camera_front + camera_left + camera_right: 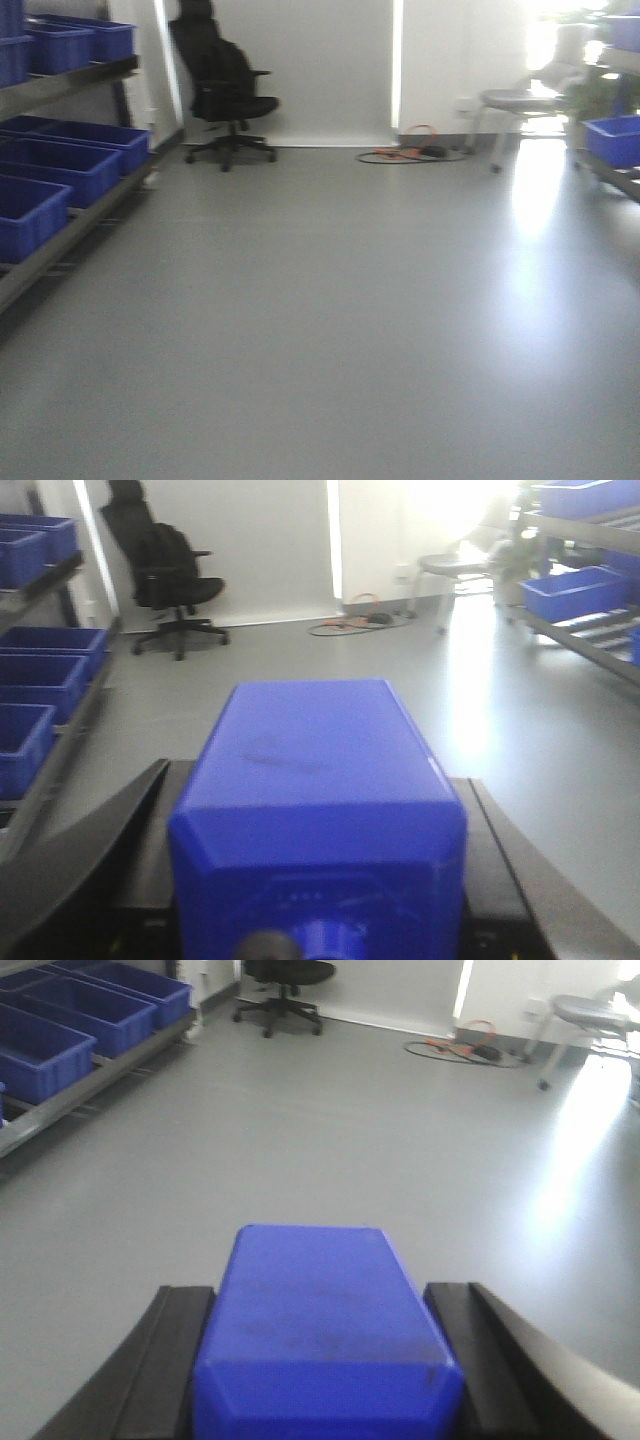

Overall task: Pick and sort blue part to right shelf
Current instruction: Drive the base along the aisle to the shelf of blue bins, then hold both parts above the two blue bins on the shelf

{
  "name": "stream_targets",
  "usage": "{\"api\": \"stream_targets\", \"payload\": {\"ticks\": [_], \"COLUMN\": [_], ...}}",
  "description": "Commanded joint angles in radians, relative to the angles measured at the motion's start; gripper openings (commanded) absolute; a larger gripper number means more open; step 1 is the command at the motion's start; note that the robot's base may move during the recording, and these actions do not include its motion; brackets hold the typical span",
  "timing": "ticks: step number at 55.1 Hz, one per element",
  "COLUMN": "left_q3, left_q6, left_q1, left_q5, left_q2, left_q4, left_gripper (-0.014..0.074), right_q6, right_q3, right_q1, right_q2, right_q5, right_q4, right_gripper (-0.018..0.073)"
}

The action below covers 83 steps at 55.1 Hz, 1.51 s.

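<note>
Plainly, the step in hand looks like the carry across the room. In the front view the right shelf [610, 172] shows only at the far right edge, a steel-grey rail under a blue tub [612, 138] of smooth moulded plastic. The base should turn that way and square up to the rail before either arm reaches, giving a wide berth to the cables [410, 152] and the office chair [225, 95] by the back wall. The grey floor [320, 330] is flat and glossy, with glare near the window.

In the left wrist view the left hand [315, 778] is pressed onto a blue part [318, 750], a boxy hard-plastic block with chamfered edges and a faintly scuffed top. Its black fingers [135, 825] lie flush against both sides. It is best carried level.

In the right wrist view the right hand [318, 1290] pinches a second blue part [322, 1330] of the same blocky shape. The smooth faces could slip, I judge, so neither grip should ease until a tub lies beneath.
</note>
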Motion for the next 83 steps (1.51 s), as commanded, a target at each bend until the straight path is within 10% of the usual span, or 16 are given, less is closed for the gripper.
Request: {"api": "stream_targets", "payload": {"ticks": [1,83], "left_q3": [-0.028,-0.028], "left_q6": [-0.007,-0.007], "left_q1": [-0.002,-0.002], "left_q5": [-0.090,-0.090], "left_q2": [-0.008,-0.008], "left_q4": [0.008,0.008], "left_gripper": [0.0321,0.0321], "right_q6": [-0.009,-0.009], "right_q3": [-0.023,-0.023], "right_q1": [-0.003,-0.003], "right_q2": [0.022,0.022], "right_q5": [-0.092,-0.092], "right_q4": [-0.017,-0.017], "right_gripper": [0.0300,0.0300]}}
